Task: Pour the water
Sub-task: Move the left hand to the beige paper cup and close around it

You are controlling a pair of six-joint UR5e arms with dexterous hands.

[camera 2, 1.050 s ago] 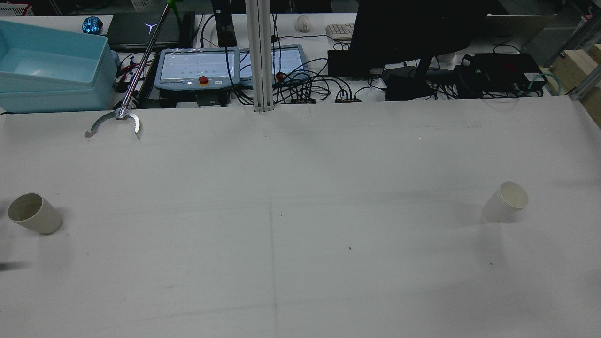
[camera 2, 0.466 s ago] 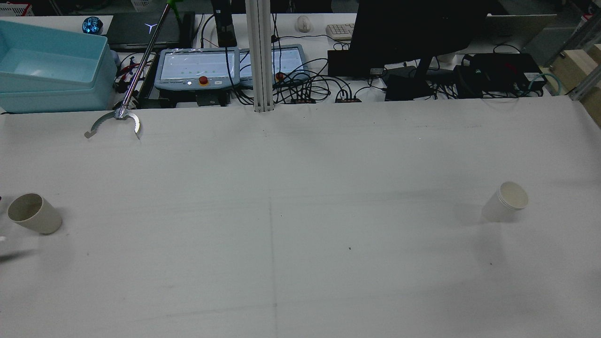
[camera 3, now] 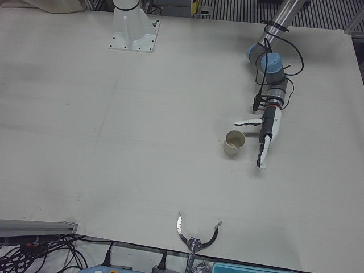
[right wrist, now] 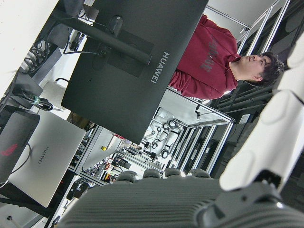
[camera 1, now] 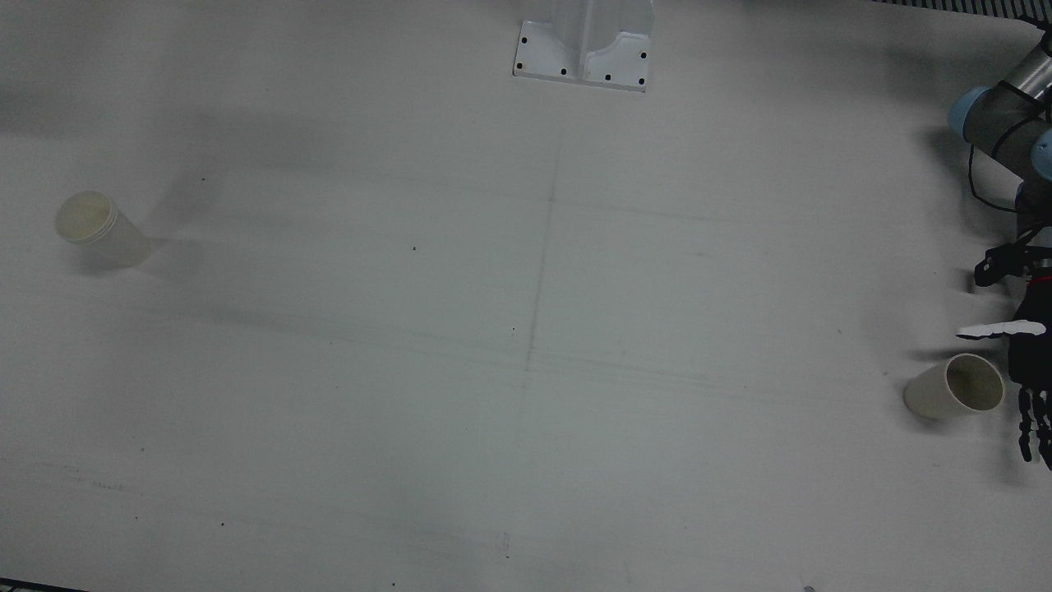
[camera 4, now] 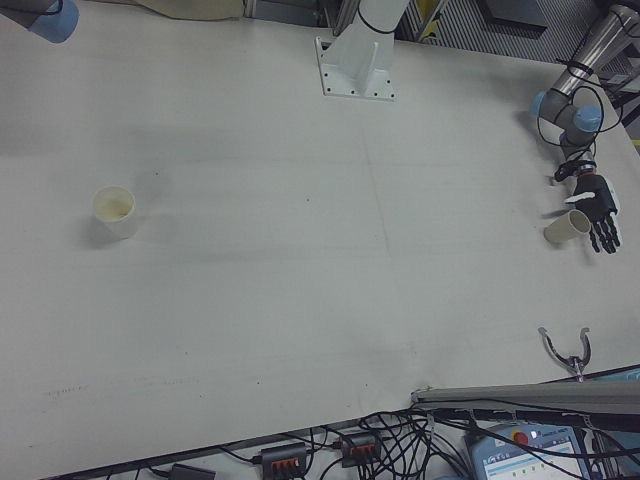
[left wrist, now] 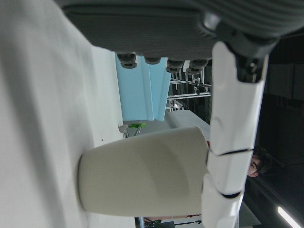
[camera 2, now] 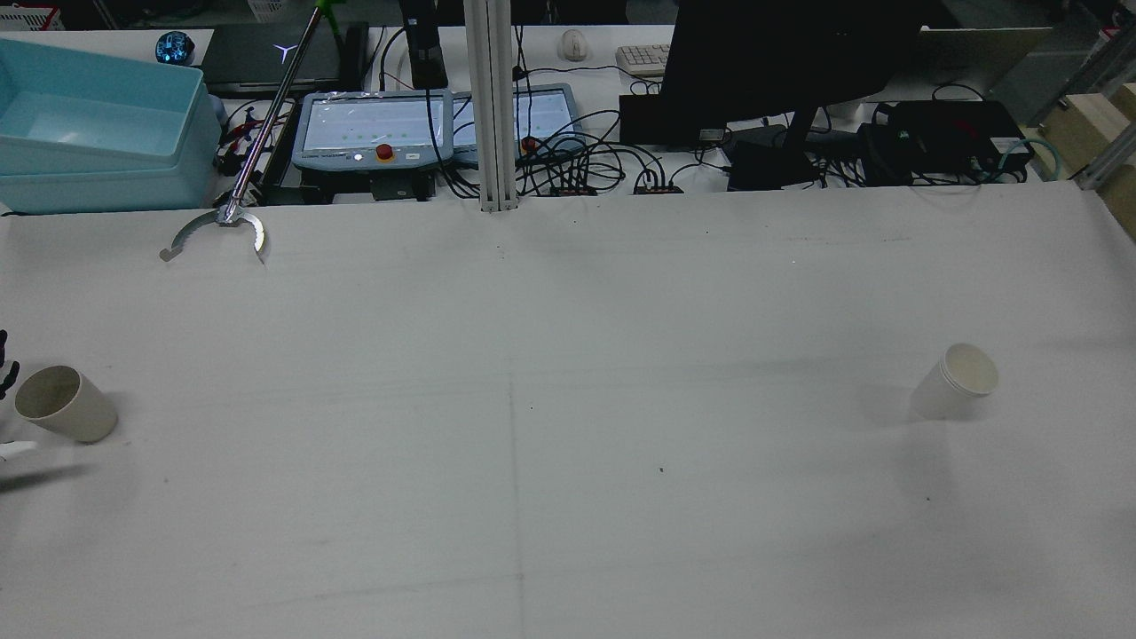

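Beige cup (camera 3: 234, 142) stands upright just beside the spread left hand (camera 3: 265, 132)

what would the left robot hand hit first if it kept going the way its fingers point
Nothing close: the left robot hand is open beside the beige plastic cup, fingers pointing past it over bare white table. The metal grabber tool lies further on, possibly off-line.

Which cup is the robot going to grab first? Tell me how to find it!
Look at the big white table and go to the side where the robot's left arm reaches in. Right beside its open left hand stands the beige cup, upright and not yet held. The white cup stands alone far across the table, with no hand near it.
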